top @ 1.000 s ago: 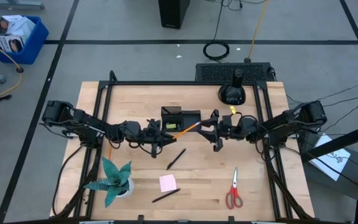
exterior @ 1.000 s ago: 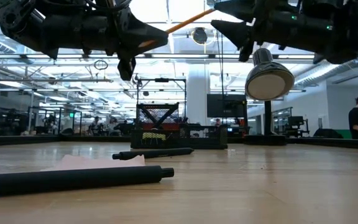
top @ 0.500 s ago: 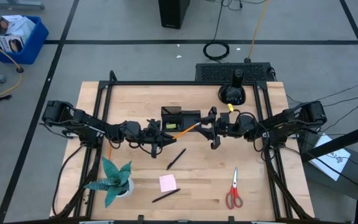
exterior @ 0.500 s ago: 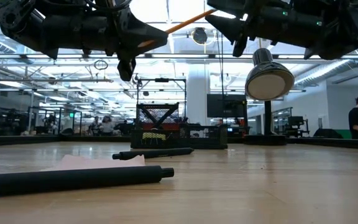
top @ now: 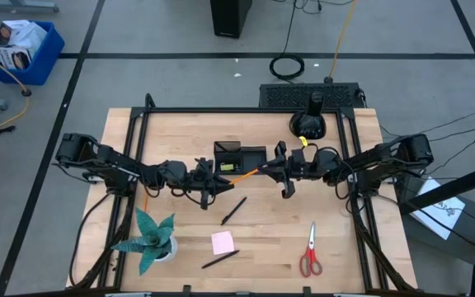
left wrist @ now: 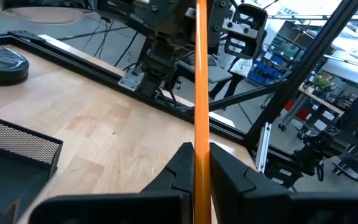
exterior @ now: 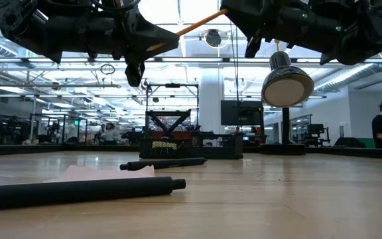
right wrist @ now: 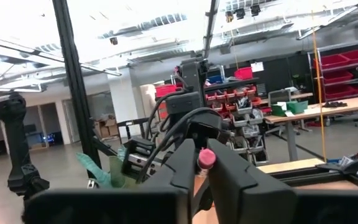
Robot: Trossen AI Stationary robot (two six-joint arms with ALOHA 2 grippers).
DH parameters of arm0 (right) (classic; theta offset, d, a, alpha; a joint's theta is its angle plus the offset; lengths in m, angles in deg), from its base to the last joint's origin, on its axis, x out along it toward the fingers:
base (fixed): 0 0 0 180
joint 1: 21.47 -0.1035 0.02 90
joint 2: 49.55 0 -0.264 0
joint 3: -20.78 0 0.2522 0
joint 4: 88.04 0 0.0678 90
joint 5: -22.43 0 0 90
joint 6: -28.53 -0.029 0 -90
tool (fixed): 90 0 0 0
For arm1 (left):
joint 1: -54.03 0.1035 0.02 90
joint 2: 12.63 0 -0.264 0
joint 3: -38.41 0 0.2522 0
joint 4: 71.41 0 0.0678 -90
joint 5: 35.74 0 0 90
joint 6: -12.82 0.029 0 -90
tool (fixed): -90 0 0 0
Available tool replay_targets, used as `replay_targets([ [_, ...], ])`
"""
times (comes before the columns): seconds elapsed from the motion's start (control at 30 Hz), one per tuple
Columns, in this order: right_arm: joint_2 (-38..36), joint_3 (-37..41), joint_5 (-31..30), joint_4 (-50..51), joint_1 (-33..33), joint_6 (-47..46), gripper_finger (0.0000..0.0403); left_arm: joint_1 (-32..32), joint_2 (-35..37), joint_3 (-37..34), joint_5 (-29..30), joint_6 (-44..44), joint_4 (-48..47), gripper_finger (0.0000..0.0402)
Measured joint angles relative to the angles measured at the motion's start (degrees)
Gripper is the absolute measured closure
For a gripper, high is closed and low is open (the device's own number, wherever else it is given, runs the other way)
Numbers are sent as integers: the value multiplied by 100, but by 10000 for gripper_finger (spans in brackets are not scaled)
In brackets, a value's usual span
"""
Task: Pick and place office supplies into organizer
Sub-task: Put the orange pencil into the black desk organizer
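Both end effectors, left (top: pixel 221 175) and right (top: pixel 272 169), are clamped on opposite ends of your orange pencil (top: pixel 244 173), held mid-air above the counter (top: pixel 345 247) beside the organizer (top: pixel 239 157), seemingly for a handover.

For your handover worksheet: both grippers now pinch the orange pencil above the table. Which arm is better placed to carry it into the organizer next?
Probably the right. The right gripper has just shut on the pencil's eraser end beside the organizer, so the left gripper can let go.
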Motion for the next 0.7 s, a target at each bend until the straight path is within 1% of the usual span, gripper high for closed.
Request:
replay_targets([
  [0.13,-2,0,0,-16,0,37,384,-4,-2,0,-6,87,8,391],
  [0.23,-2,0,-11,-14,0,80,373,3,-2,0,62,79,11,386],
  [0.3,0,0,-31,-13,2,158,373,42,-1,0,240,-112,-37,365],
  [0.43,0,0,-50,4,2,370,386,237,188,-2,384,-209,-440,303],
  [0.53,0,1,-59,90,2,482,385,342,511,-2,343,-81,-1039,262],
  [0.63,-2,2,-172,149,-2,551,376,391,868,-2,371,306,-1665,228],
  [0.7,-2,2,-195,240,-2,661,374,438,1139,-2,515,340,-2181,210],
])
